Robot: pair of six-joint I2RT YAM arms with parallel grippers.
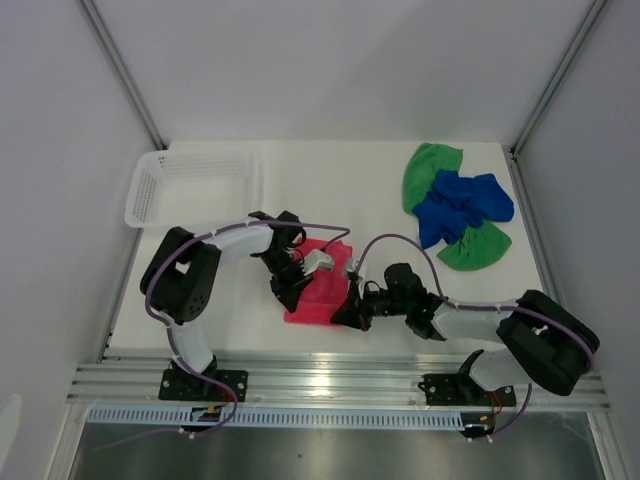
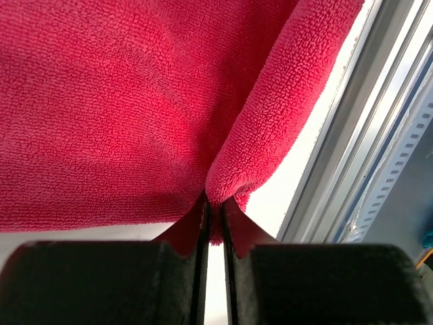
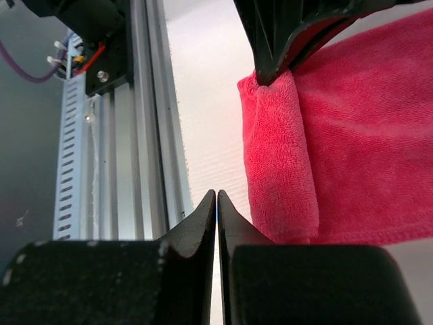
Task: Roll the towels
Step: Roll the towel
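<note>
Left fingers (image 2: 177, 245) clenched on a fold of the pink-red terry towel (image 2: 135, 101), right fingers (image 3: 193, 230) pressed together on nothing just beside its rolled edge, towel low on the white desk (image 1: 330, 180) between both arms, crumpled royal blue towel (image 1: 460, 205) atop bright green towel (image 1: 432, 170) far right.

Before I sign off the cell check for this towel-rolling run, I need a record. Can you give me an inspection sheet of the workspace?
Surface: white table, no stains seen.
Job's things: pink-red towel lies near the front edge with one edge folded over; blue towel lies crumpled on the green towel at the far right.
Clutter: white mesh basket at the far left, nothing seen inside.
Tools: left tool shut on the pink-red towel's folded edge; right tool shut, holding nothing, beside that towel.
Cables: purple cables loop along both arms.
Surroundings: white walls; aluminium rail at the near edge.
</note>
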